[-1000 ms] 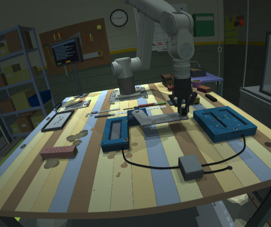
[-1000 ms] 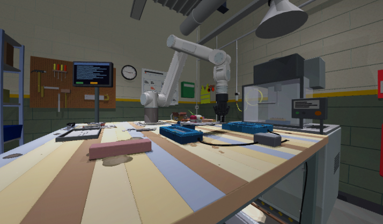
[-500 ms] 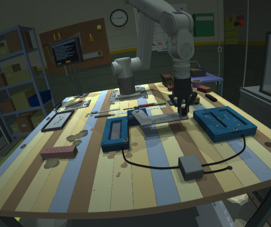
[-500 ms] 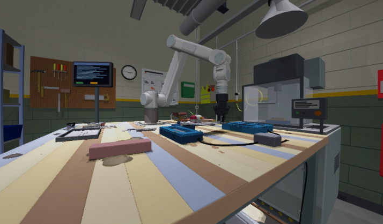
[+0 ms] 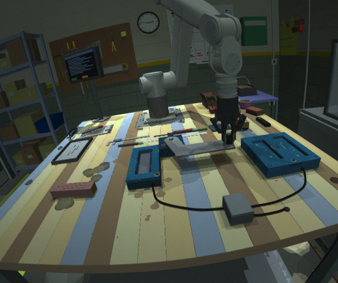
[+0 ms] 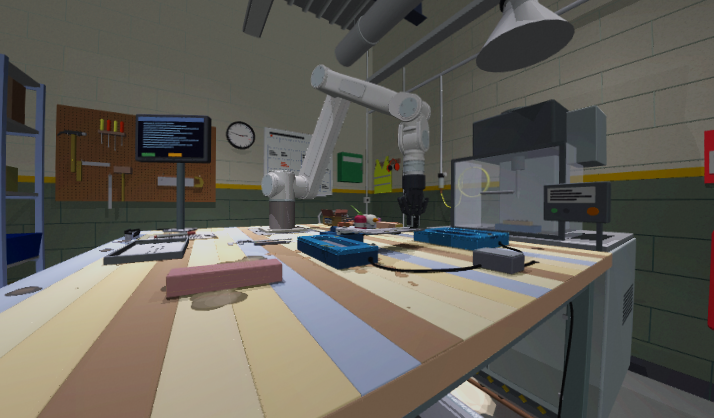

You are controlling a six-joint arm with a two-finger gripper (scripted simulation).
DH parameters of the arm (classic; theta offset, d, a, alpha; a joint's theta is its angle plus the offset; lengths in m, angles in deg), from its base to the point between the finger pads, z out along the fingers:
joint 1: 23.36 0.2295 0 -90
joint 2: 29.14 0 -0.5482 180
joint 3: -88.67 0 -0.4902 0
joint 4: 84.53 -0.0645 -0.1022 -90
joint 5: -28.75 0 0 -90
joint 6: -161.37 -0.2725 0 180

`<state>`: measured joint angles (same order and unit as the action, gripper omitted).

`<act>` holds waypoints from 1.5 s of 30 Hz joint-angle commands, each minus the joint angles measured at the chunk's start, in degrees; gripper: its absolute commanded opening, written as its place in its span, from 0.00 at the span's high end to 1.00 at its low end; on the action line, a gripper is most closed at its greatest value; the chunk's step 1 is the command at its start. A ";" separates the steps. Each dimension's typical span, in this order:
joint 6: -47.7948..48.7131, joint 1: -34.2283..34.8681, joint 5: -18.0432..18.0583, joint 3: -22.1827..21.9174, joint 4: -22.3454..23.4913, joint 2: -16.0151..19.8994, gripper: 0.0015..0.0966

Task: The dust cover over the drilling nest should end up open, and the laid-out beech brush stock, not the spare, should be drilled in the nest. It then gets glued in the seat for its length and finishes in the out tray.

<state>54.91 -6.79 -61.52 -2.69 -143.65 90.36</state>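
Note:
The grey dust cover (image 5: 199, 147) is swung clear of the blue drilling nest (image 5: 145, 163), pivoted at the nest's far corner and reaching right across the table. My gripper (image 5: 228, 138) grips the small knob at the cover's free end. The nest's long pocket lies uncovered and holds nothing. To the right stands the blue gluing block (image 5: 280, 153) with several slots of different lengths. A pinkish drilled brush stock (image 5: 72, 189) lies near the left front of the table. The dark out tray (image 5: 72, 150) sits at the left rear.
The grey control box (image 5: 238, 208) sits near the front edge, with black cables running to the nest and the gluing block. Hand tools (image 5: 175, 134) lie behind the nest near the arm's base (image 5: 158, 106). A glass-fronted machine (image 6: 520, 177) stands to the right.

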 commanded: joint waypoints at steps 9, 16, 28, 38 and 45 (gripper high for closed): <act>0.00 0.00 -0.01 0.09 0.00 -0.06 0.51; 0.00 0.00 -0.01 0.09 0.00 -0.06 0.46; 0.00 0.00 -0.01 0.18 -0.20 -0.16 0.46; 0.00 0.00 -0.01 0.97 -1.78 -0.98 0.46; 0.00 0.00 -0.01 2.04 -3.82 -1.95 0.46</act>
<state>54.91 -6.79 -61.52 -0.73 -147.50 88.47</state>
